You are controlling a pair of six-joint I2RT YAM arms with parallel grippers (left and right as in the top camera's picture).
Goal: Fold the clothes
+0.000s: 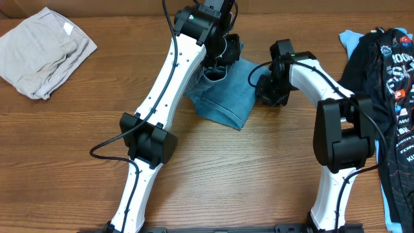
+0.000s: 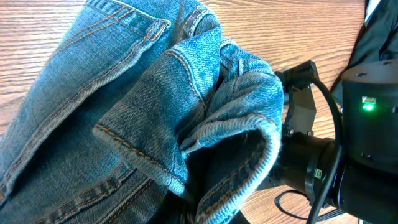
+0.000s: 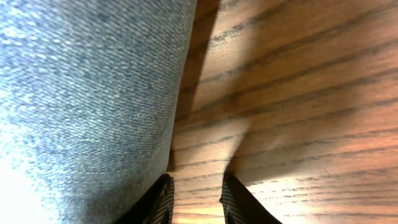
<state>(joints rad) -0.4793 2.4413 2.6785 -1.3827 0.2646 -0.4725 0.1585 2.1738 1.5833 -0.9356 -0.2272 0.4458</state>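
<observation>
Light-blue denim jeans lie folded into a small bundle at the middle back of the table. My left gripper sits at the bundle's far edge. In the left wrist view a stitched hem of the jeans is bunched up right at my left gripper, which is shut on that denim, its fingers mostly hidden by cloth. My right gripper is low at the bundle's right edge. In the right wrist view it stands open over bare wood, with the jeans just beside its left finger.
A white garment lies folded at the back left. A black printed tee lies along the right edge on a pale-blue garment. Bare wooden table spreads in front of the jeans between the two arms.
</observation>
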